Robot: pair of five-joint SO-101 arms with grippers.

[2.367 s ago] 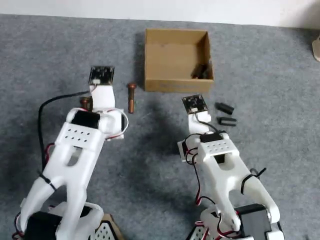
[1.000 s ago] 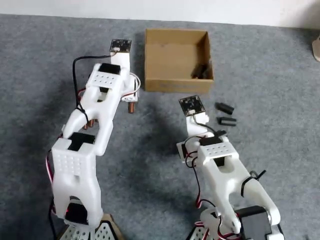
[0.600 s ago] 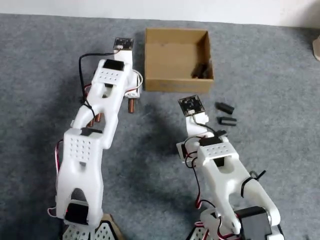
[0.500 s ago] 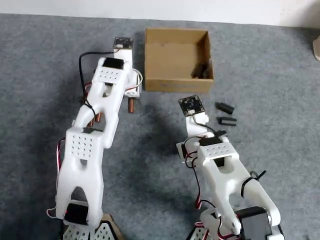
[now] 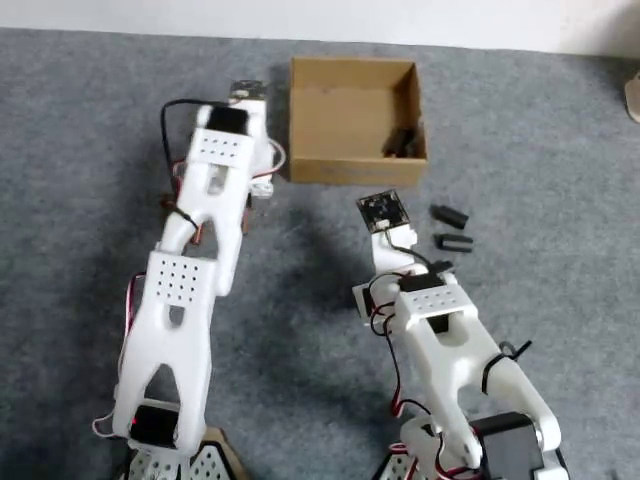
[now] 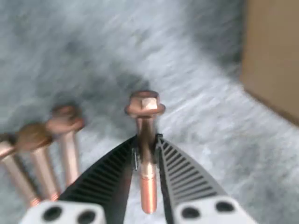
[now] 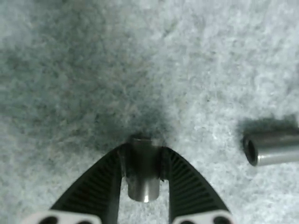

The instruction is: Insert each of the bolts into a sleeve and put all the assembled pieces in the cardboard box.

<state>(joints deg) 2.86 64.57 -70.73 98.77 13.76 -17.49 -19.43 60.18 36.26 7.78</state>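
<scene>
High view, arms: the left arm (image 5: 215,175) is lying stretched toward the surface's far edge, just beside the cardboard box (image 5: 350,165). The right arm (image 5: 440,320) is sitting nearer the near edge.
High view, box: dark pieces (image 5: 404,143) are resting in its right corner. Loose sleeves (image 5: 449,215) are lying outside it, toward the right edge.
Left wrist view: the left tool (image 6: 145,140) is clamping a bolt (image 6: 145,105) by its shank, head pointing away. Spare bolts (image 6: 65,122) are lying together just beside it.
Right wrist view: the right tool (image 7: 142,149) is gripping a sleeve (image 7: 142,179) between both fingers. A second sleeve (image 7: 273,147) is lying apart on its side.
Step, judged: bringing bolt and sleeve together. The threaded end is sitting inside the grip, so probably regrip near the head, then line shank with bore and hold the sleeve steady.
Surface: grey carpet-like covering (image 5: 540,320), likely giving some grip.
Room: a pale wall strip (image 5: 400,18) is running along the far edge.
</scene>
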